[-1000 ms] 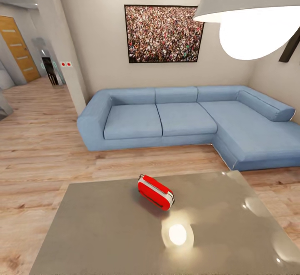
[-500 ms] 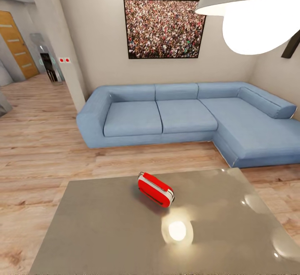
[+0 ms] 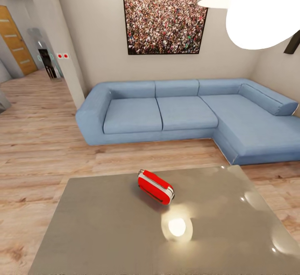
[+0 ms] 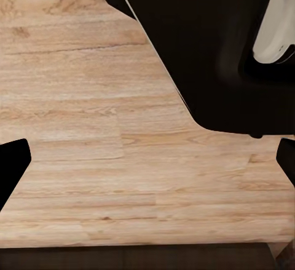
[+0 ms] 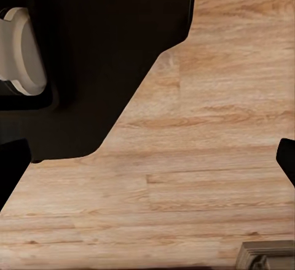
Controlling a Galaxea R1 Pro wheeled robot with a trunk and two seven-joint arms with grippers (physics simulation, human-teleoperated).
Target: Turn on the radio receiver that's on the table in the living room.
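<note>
The red radio receiver (image 3: 156,187) with its white band lies at an angle on the glossy grey-taupe table (image 3: 104,229), near the table's far edge and about mid-width. No arm reaches over the table in the head view. My left gripper (image 4: 147,165) is open, its dark fingertips (image 4: 12,168) wide apart over the wooden floor with nothing between them. My right gripper (image 5: 147,162) is open the same way, above floor planks beside the robot's dark base (image 5: 92,55).
A light-blue L-shaped sofa (image 3: 166,114) stands beyond the table, with a strip of wooden floor (image 3: 41,141) between them. A crowd picture (image 3: 165,22) hangs on the wall. A grey dome lamp (image 3: 254,3) hangs at the upper right. A hallway opens at the far left.
The head camera has moved a little, so the sofa and picture sit slightly higher and the table looks nearer. The radio rests at the same spot on the table.
</note>
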